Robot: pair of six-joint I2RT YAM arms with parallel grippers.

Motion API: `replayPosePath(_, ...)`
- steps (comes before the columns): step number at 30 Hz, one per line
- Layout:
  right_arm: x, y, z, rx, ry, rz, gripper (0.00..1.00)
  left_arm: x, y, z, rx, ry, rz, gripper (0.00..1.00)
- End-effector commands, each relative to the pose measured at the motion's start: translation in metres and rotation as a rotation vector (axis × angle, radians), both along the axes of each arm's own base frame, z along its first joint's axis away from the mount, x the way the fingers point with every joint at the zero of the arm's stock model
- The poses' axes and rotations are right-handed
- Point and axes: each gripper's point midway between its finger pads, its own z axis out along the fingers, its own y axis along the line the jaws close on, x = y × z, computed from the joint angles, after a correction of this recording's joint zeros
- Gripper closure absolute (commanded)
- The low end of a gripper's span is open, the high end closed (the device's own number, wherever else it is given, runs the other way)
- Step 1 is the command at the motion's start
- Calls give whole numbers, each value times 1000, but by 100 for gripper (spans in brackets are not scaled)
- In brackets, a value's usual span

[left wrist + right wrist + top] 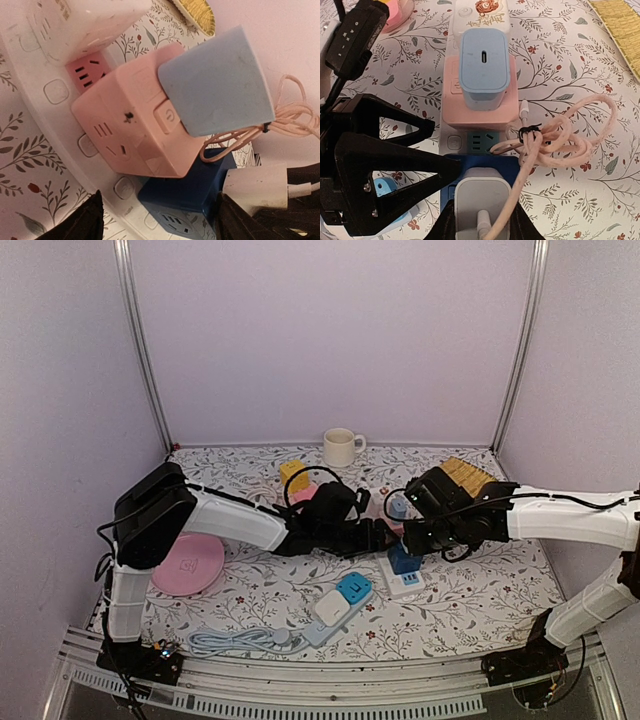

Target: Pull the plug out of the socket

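A white plug [482, 197] with a white lead sits in a dark blue cube socket [451, 170] on a white power strip [449, 144]. My right gripper [482, 227] is shut on the white plug from both sides; the gripper also shows in the top view [410, 545]. My left gripper [160, 222] is open, its black fingers [395, 190] at the strip's left side, one tip against the blue cube [185, 197]. A pink cube [477, 107] carrying a light-blue charger [484, 67] stands beside it, with a coiled pink cable [560, 135].
A second power strip with a cyan cube [342, 602] and a white cable [235, 640] lie near the front. A pink plate [188, 565] is at left, a mug [340, 447] at the back, a yellow block [465, 475] left of the mug.
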Motion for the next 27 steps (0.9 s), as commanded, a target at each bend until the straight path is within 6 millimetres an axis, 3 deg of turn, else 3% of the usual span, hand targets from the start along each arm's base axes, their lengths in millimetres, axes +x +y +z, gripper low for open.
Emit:
replayPosePath(1, 7, 4, 21, 8, -38, 2, 88, -7, 25, -57, 182, 55, 43, 25)
replayPosePath(9, 10, 9, 37, 17, -71, 37, 93, -10, 32, -75, 230, 68, 50, 24)
replayPosePath(27, 5, -2, 66, 8, -140, 76, 95, -12, 39, -83, 277, 66, 63, 24)
